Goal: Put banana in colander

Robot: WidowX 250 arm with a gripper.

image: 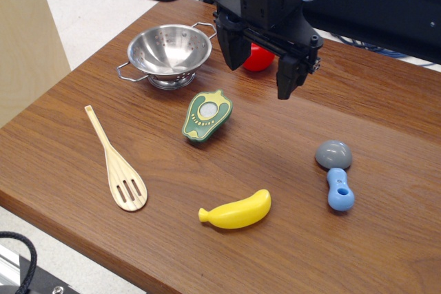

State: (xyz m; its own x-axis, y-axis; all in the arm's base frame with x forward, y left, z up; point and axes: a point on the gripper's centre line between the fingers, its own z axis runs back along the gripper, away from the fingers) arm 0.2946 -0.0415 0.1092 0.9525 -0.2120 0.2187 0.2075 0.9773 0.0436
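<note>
Starting at the left edge of the table [62,149], there's a spatula [117,163], wooden with slots, lying flat with its handle pointing up-left and the slotted blade toward the near edge. Up behind it sits the colander [169,51], upright on its ring base with both wire handles showing, nothing inside it as far as I can see.

Just right of the colander and a bit nearer is the avocado [207,116], a green half lying face up, close to the colander but not touching it. Above that hangs the gripper [262,67], black, fingers spread wide apart and holding nothing, well off the table. A red ball-ish thing [259,59] peeks out between the fingers, behind them; can't tell exactly what it is.

The banana [237,212] is down near the front edge, lying flat on the wood, well apart from both the colander and the gripper. Off to the right there's a grey-and-blue toy [335,173], grey head up, blue handle pointing toward the front.
</note>
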